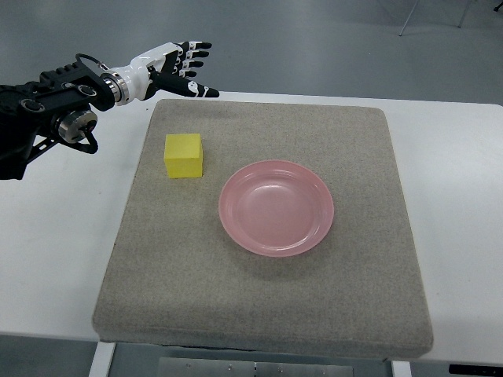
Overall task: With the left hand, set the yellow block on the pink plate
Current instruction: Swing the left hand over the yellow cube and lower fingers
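A yellow block (184, 155) sits on the grey mat, left of centre. To its right lies the pink plate (276, 207), with nothing on it. My left hand (185, 69) hovers beyond the mat's far left corner, above and behind the block. Its fingers are spread and hold nothing. The black left arm reaches in from the left edge. A clear gap separates the hand from the block.
The grey mat (259, 314) covers most of a white table (55, 259). Bare table shows on both sides of the mat. Grey floor lies beyond the far edge.
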`<state>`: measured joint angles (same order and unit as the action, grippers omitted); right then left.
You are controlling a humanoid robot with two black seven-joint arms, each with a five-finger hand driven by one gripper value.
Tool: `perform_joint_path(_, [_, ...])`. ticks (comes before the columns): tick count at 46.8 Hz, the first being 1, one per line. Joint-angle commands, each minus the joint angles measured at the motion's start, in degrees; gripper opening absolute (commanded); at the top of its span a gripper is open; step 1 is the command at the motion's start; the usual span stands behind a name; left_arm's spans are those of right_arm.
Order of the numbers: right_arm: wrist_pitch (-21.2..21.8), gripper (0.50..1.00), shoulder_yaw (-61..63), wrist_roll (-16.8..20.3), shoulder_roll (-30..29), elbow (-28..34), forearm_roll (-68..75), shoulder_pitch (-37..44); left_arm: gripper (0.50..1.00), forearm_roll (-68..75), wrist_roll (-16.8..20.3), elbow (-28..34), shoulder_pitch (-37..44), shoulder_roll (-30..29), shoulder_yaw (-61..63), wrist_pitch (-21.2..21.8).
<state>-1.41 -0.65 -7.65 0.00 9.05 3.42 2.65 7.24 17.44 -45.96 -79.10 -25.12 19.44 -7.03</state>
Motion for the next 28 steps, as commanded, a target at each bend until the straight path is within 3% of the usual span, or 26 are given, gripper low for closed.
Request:
perform_joint_path(1, [0.01,0.924,0.04,0.0,0.0,0.0,0.0,-0.01,0.981,6.45,0.05,-3.61,-1.93,-2.47,1.57,0.27])
perform_joint_path(16, [0.01,0.924,0.04,0.0,0.0,0.0,0.0,-0.01,0.975,32.3,0.84,-5.99,-2.11,-6.43,1.31,-0.08])
perform_joint_path(28, [0.01,0.924,0.04,0.0,0.0,0.0,0.0,-0.01,0.975,42.67,2.16,-8.62,-3.16,-7.04,1.39,-0.79])
